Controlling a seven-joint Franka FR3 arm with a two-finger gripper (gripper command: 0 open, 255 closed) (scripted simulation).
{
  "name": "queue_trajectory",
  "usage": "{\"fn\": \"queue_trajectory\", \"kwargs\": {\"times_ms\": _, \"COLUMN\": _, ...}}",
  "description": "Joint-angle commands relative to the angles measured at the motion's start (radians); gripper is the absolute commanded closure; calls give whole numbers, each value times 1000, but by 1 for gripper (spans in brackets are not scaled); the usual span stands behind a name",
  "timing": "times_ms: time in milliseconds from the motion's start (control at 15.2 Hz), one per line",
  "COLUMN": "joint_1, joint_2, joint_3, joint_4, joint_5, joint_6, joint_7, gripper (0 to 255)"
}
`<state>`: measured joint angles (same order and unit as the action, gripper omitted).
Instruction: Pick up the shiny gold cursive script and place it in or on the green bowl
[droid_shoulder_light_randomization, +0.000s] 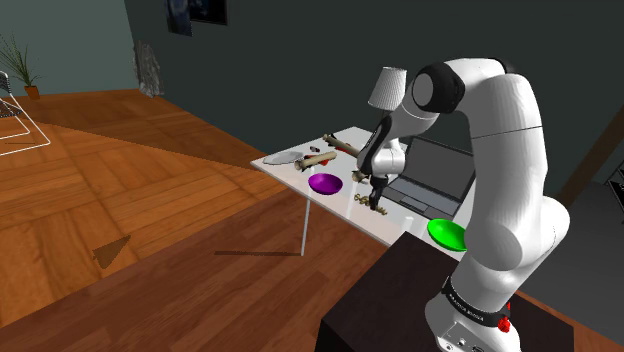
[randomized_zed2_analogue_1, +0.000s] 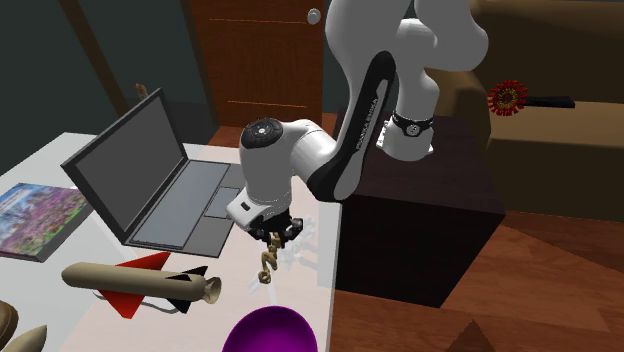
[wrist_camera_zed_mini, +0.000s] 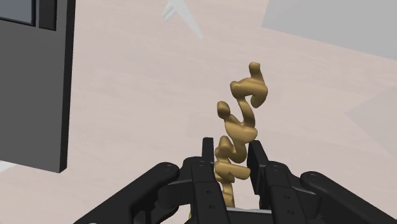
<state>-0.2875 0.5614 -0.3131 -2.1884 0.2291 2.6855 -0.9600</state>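
Tool (wrist_camera_zed_mini: 232, 146) clamped on gold cursive script (wrist_camera_zed_mini: 242, 127), hanging over white table (wrist_camera_zed_mini: 140, 108), beside laptop (randomized_zed2_analogue_1: 190, 205)

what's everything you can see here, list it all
gold script: one, gold, clasped in the jaws
green bowl: one, green, table end nearest the stand
purple bowl: one, purple, on the table
laptop: one, dark grey, open on the table
rockets: three, tan with red fins, on the table
book: one, colourful cover, beside the laptop
table: one, white, wooden floor
stand: one, dark, under the arm
arm: one, white, over the table
jaws: two, black, shut on the gold script
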Motion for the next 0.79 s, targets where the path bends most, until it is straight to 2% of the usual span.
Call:
{"fn": "queue_trajectory", "kwargs": {"times_ms": 0, "joint_1": 7, "joint_2": -19, "joint_3": -9, "joint_4": -5, "joint_5": -8, "joint_6": -14, "joint_7": 5, "gripper": 255}}
{"fn": "queue_trajectory", "kwargs": {"times_ms": 726, "joint_1": 56, "joint_2": -156, "joint_3": -72, "joint_4": -30, "joint_5": -78, "joint_6": -123, "joint_7": 47, "gripper": 255}}
